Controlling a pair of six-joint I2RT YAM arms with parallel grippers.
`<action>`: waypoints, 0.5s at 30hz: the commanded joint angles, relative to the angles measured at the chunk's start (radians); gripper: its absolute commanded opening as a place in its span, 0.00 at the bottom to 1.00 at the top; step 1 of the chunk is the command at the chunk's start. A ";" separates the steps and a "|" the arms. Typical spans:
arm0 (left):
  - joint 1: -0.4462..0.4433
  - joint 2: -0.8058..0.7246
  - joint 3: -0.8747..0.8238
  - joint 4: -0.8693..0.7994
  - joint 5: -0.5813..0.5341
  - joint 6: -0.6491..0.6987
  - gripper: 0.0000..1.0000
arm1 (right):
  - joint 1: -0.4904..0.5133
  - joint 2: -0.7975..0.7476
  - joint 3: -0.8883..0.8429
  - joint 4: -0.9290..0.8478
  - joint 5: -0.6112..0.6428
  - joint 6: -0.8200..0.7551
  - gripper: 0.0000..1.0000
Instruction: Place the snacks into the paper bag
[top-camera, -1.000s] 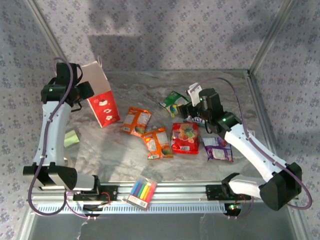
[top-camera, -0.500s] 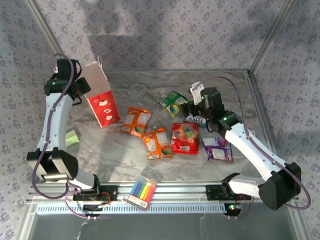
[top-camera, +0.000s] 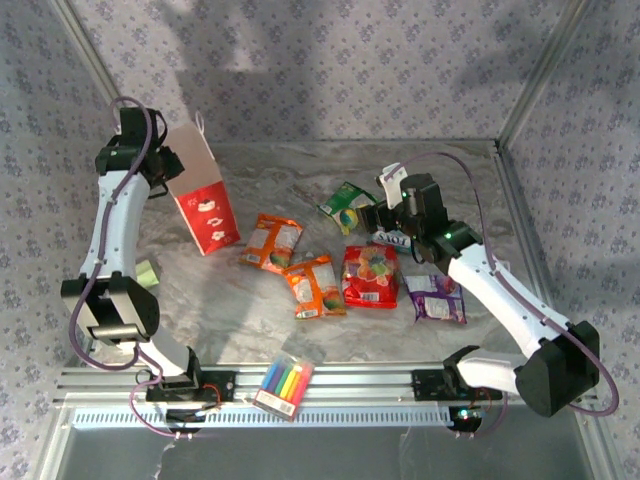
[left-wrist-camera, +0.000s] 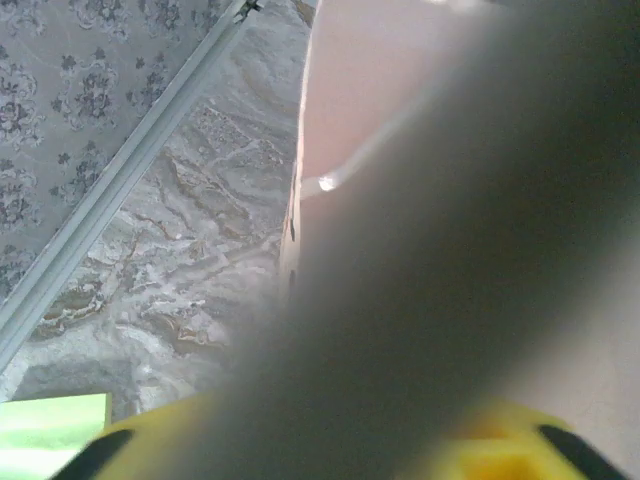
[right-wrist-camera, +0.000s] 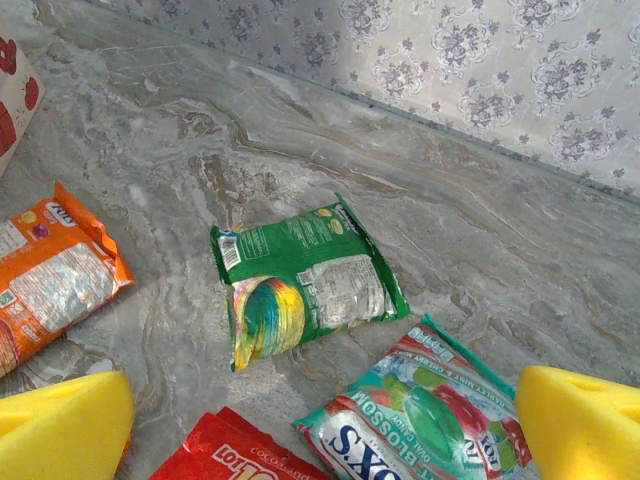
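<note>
**A:** What sits closest to the arm bases?

**B:** A clear box of coloured markers (top-camera: 284, 384), lying on the rail at the near edge of the counter (top-camera: 230, 312). Beyond it the snacks are spread over the middle. A purple packet (top-camera: 434, 298) lies to the right, a red packet (top-camera: 370, 275) is next to it, and an orange packet (top-camera: 315, 285) touches the red one's left edge.

**A:** And further back?

**B:** A second orange packet (top-camera: 272, 242) lies just beside the first. Then comes a teal-and-white packet (right-wrist-camera: 420, 420), and the green packet (right-wrist-camera: 305, 285) is the farthest of the six. All six lie flat on the marble.

**A:** The right jaws?

**B:** They are spread wide and hold nothing. The right arm (top-camera: 485, 280) holds them high over the teal-and-white packet. Its yellow pads (right-wrist-camera: 65, 425) sit at the bottom corners of the wrist view, with the green packet ahead.

**A:** Where is the bag?

**B:** The paper bag (top-camera: 205, 205) stands tilted at the far left, apart from every packet.

**A:** And the left jaws?

**B:** The left arm (top-camera: 110, 225) has them at the bag's top rim. The wrist view there is blurred, so I cannot tell whether they are clenched or released.
</note>
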 joint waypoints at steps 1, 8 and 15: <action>0.008 0.005 0.029 -0.020 0.002 0.007 0.21 | -0.004 0.002 0.019 0.003 -0.010 0.021 1.00; 0.008 0.006 0.030 -0.060 -0.006 0.011 0.24 | -0.006 -0.017 0.010 -0.009 -0.003 0.021 1.00; 0.007 0.007 0.015 -0.075 -0.017 0.031 0.24 | -0.007 -0.026 0.008 -0.011 0.000 0.028 1.00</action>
